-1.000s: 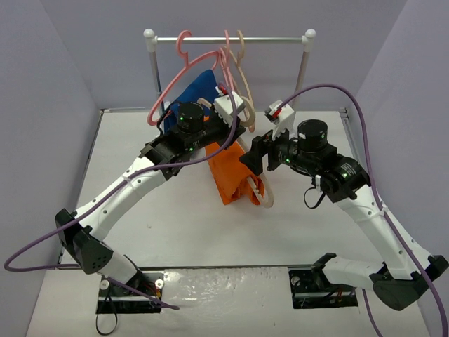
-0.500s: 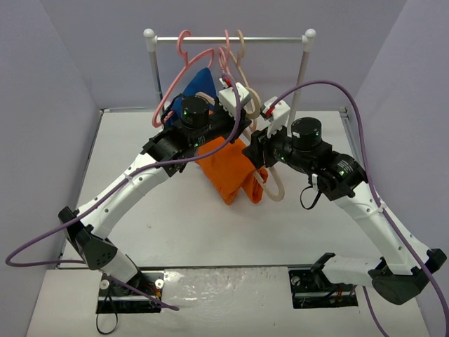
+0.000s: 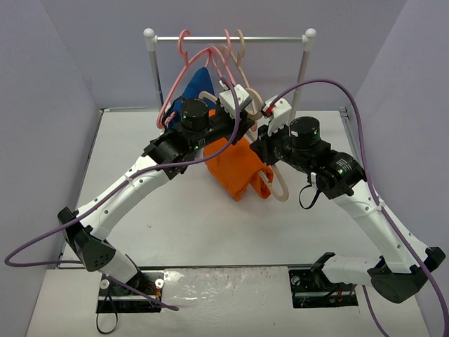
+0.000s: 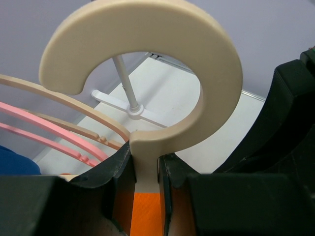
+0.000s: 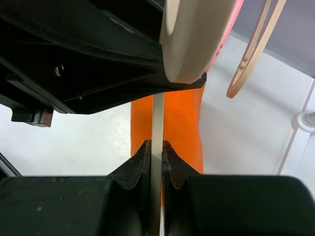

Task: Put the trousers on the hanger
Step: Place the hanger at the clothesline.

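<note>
Left gripper [image 4: 146, 169]: clamps hanger [image 4: 147, 22] neck. Right gripper [image 5: 156, 152]: clamps hanger arm. Lift level, lest trousers [image 3: 235, 168] slip off.

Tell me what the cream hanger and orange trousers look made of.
Hanger: looks like moulded plastic, cream, smooth semi-matte; even colour, rounded edges, no grain. Trousers: woven cloth, matte bright orange; fine ribbed weave shows and it hangs in folds. Fibre can't be told.

Rack: rail [image 3: 273, 39] at the table's [image 3: 161, 217] far edge, behind my arms
Spare hangers [image 3: 184, 43]: on the rail
Hanger: the hanger [image 4: 147, 49] before the rail, neck clamped in my left gripper [image 4: 146, 169], thin bar in my right gripper [image 5: 156, 155]
Trousers: the trousers [image 3: 235, 172] below both grippers, over the table's middle
</note>
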